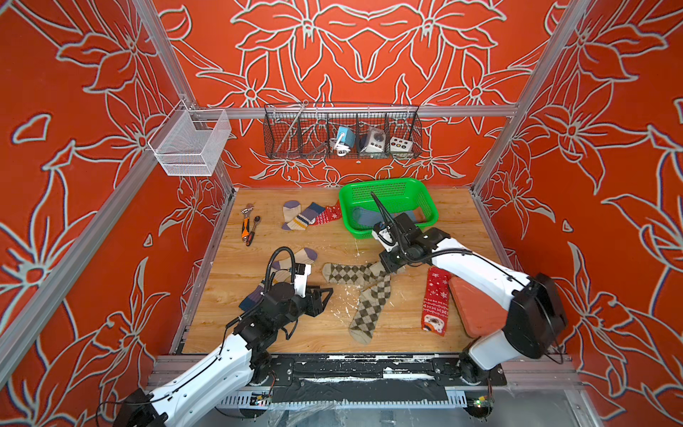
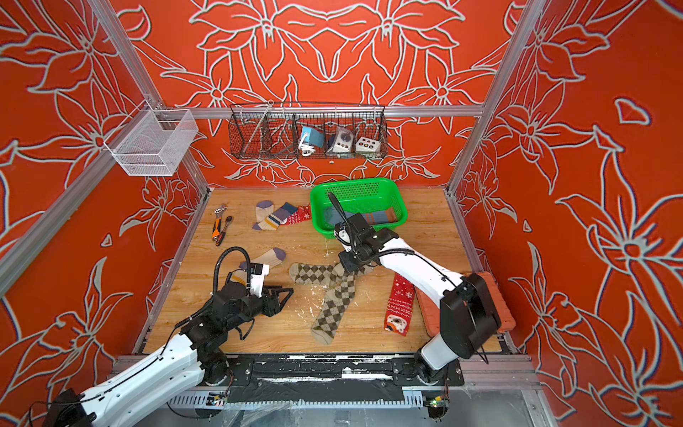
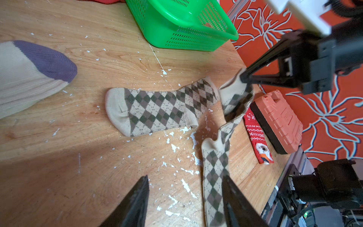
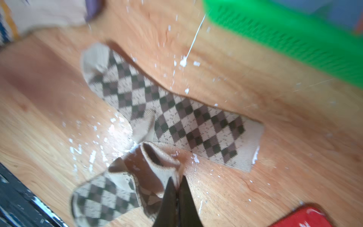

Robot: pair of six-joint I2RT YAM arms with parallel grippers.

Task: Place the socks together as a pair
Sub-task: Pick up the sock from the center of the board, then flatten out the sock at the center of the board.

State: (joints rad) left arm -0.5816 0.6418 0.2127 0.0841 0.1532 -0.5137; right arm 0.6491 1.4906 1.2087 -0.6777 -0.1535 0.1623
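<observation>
Right gripper (image 4: 177,179): jaws pinched shut on the raised cuff of one argyle sock (image 1: 370,303), whose foot lies on the table (image 1: 314,244). Second argyle sock (image 1: 345,274): flat, just beside. Left gripper (image 3: 185,177): jaws apart, empty.

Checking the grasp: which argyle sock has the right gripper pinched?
The argyle sock running toward the front edge; the right gripper is shut on its cuff. The other argyle sock lies flat, ungripped.
</observation>
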